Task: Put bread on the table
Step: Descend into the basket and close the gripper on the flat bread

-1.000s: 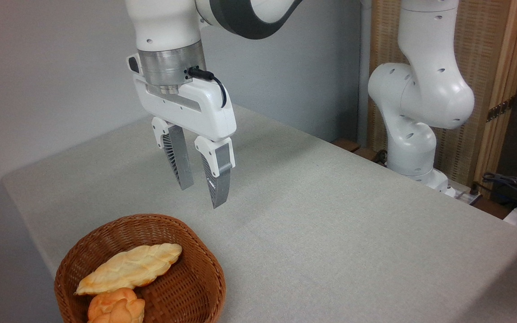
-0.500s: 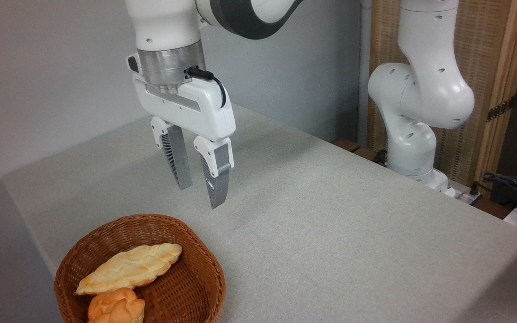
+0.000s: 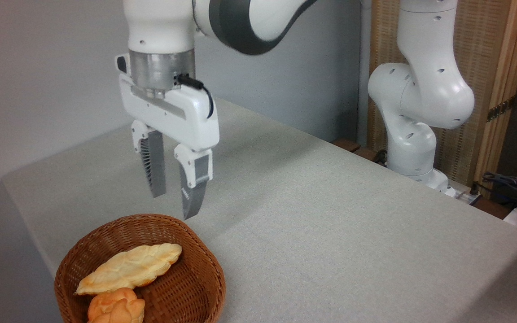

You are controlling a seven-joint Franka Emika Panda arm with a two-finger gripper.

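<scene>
Pincer (image 3: pixel 175 204) parted, bread (image 3: pixel 130 268) below in basket (image 3: pixel 195 287)

Bread (image 3: pixel 129 268) in basket (image 3: pixel 195 287), parted jaws above, table (image 3: pixel 330 233)

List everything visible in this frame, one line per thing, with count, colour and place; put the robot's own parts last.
bread: 1, pale golden with browner edges, lying in the basket
bun: 1, orange-brown, knobbly, in the basket in front of the bread, touching it
basket: 1, brown wicker, round, at the table's near left corner
table: 1, light grey-beige cloth, fills most of the view
screen: 1, pale wood and woven panel, far right behind the arm
cables: a few, dark, right edge beyond the table
arm: 1, white with dark grey joint, base at the table's far right
gripper: 1, white body, grey fingers, above the basket's far rim, jaws apart, empty
</scene>
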